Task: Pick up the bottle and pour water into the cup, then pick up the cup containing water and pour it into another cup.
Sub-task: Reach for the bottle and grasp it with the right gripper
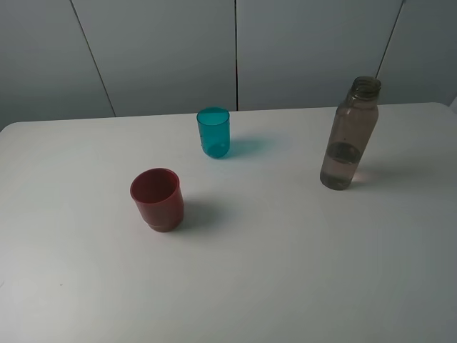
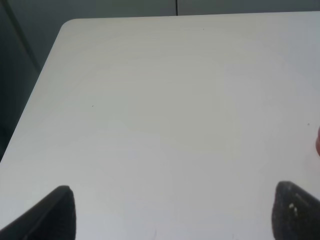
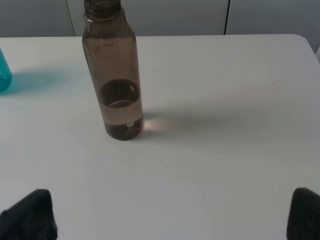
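Note:
The tall tinted bottle [image 1: 349,135] stands upright and capless at the right of the white table [image 1: 285,271], about a third full of water. It shows again in the right wrist view as the bottle [image 3: 113,75], some way ahead of my right gripper [image 3: 172,215], which is open and holds nothing. The teal cup [image 1: 213,132] stands at the back centre; its edge [image 3: 4,72] shows in the right wrist view. The dark-red cup [image 1: 157,199] stands nearer, left of centre. My left gripper [image 2: 172,212] is open over bare table. Neither arm appears in the exterior view.
Grey wall panels [image 1: 235,50] rise behind the table's far edge. The left wrist view shows the table's rounded far corner [image 2: 67,25] with a dark drop beside it. A sliver of red [image 2: 318,142] shows at that view's edge.

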You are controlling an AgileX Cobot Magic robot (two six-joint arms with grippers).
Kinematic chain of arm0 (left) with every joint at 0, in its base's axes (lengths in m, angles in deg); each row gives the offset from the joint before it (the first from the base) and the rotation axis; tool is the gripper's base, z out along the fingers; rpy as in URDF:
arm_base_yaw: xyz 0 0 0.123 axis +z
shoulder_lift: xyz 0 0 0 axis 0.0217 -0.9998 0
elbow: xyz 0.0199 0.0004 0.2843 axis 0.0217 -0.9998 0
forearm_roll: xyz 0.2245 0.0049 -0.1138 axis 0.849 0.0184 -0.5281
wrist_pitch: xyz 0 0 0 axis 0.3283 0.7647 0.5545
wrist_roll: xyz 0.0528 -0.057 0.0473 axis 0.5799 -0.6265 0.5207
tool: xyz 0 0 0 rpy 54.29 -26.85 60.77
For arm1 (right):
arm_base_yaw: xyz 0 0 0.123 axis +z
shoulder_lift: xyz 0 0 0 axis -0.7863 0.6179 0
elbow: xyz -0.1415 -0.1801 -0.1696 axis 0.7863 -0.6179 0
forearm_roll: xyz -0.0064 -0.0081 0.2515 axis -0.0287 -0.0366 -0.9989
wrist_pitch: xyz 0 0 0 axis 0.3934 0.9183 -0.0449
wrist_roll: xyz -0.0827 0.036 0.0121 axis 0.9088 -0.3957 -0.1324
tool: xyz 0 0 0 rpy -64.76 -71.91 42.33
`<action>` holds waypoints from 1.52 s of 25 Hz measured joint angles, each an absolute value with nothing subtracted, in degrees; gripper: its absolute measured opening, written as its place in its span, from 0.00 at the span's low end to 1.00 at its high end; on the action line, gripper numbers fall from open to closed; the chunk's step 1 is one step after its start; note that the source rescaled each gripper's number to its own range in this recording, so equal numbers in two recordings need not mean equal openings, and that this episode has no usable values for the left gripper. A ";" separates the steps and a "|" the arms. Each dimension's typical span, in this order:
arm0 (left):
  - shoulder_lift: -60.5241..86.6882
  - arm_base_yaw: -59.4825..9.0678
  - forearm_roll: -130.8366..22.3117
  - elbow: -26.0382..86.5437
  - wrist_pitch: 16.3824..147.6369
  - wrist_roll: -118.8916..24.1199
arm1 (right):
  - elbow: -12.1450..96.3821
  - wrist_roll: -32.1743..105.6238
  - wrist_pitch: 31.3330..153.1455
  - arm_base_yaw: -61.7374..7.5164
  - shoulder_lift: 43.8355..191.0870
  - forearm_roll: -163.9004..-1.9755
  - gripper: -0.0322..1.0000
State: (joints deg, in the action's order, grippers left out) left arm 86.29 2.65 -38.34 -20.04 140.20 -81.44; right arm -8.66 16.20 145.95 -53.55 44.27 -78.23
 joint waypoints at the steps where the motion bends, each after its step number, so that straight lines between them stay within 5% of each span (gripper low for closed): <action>1: 86.29 2.65 -38.34 -20.04 140.20 -81.44 | -8.66 16.20 145.95 -53.55 44.27 -78.23 1.00; 38: 86.29 2.65 -38.34 -20.04 140.20 -81.05 | -8.66 15.98 145.95 -53.55 44.27 -79.63 1.00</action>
